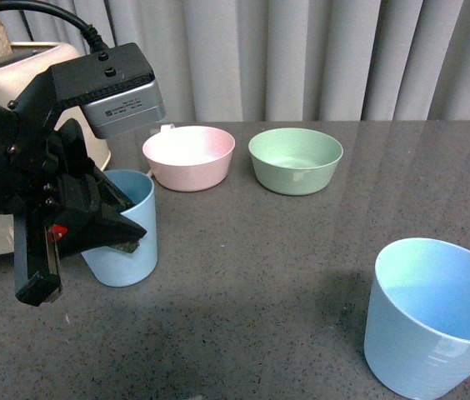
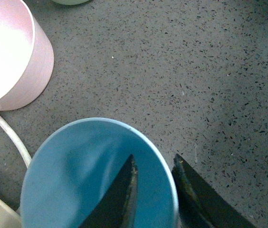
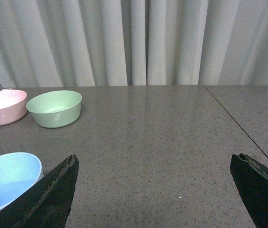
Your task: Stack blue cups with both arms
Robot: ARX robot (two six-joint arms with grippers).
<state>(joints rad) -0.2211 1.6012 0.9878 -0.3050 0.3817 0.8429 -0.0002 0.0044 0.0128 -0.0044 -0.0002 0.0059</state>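
Front view: left cup (image 1: 127,268), right cup (image 1: 431,333) stand upright.

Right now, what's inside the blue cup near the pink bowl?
Inside the blue cup: one finger of the left gripper, nothing else visible. That finger hides part of the bottom.

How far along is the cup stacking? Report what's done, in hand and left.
Done: nothing stacked. The left cup and the right cup stand apart on the table.
In hand: the left gripper straddles the left cup's rim, one finger inside, not yet clamped.
Left: grip, lift and nest the cups. The right gripper is wide open, holding nothing.
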